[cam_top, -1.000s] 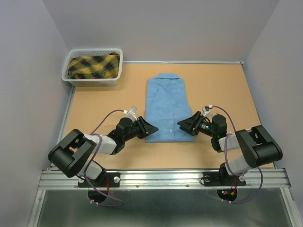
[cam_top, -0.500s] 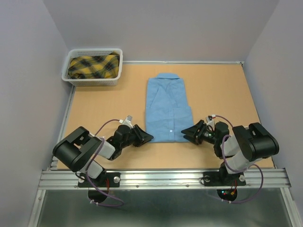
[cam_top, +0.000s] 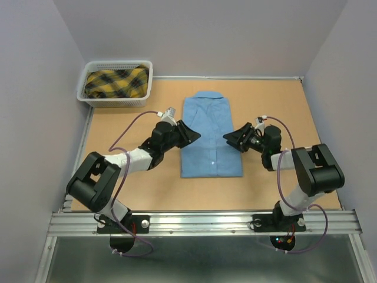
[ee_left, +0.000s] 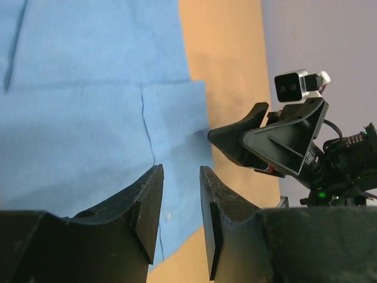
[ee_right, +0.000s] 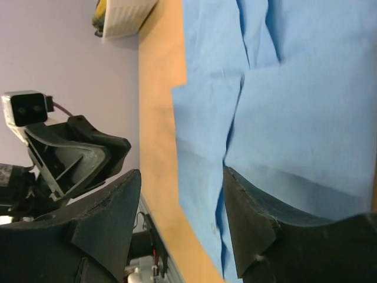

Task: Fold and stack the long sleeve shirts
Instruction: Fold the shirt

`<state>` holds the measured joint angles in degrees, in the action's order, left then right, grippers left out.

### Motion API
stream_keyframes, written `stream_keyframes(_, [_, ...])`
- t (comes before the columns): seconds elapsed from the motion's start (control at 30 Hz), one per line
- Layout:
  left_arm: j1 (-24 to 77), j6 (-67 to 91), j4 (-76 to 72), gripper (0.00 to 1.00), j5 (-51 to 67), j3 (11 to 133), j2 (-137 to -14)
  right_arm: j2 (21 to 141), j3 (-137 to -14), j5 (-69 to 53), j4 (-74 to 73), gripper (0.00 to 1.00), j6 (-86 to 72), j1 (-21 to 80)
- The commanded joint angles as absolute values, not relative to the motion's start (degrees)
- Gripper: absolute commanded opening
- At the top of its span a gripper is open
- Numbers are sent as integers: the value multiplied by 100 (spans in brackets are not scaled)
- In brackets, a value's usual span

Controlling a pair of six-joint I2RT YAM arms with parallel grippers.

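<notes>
Table [cam_top: 283, 106]: tan.
Shirt [cam_top: 209, 135]: light blue, folded rectangle mid-table, collar far. Judged light, limp, not slippery; pinch the side edges through all layers.
Basket [cam_top: 115, 101]: far-left corner.
Left gripper [cam_top: 193, 134]: at shirt's left edge, jaws narrowly apart, empty.
Right gripper [cam_top: 230, 141]: opposite edge, jaws wider, empty.
Wrist views alone show layered fold edges; top view alone shows the whole outline.
</notes>
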<state>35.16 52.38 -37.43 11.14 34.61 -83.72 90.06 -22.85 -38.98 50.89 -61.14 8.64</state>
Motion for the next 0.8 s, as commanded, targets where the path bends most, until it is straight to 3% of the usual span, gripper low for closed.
stream_keyframes(0.0, [3288,4624,-3323,42,1274,4332,-9069,9596,-3266,-3744,4939,63,-5889,835])
stream_keyframes(0.2, [2910,4614,-3287,42,1573,5027,-10177,10598,-4077,-3779,4940,63,-5889,765])
stream_keyframes(0.4, [2742,4570,-3296,42,1749,5089,-10942,11267,-3999,-3639,4957,63,-5687,703])
stream_keyframes(0.6, [2742,4649,-3497,42,1784,4519,-10943,11041,-3218,-3551,5010,63,-5660,712])
stream_keyframes(0.77, [2821,4685,-3682,42,1784,3658,-10188,10346,-2348,-3498,5115,63,-5748,773])
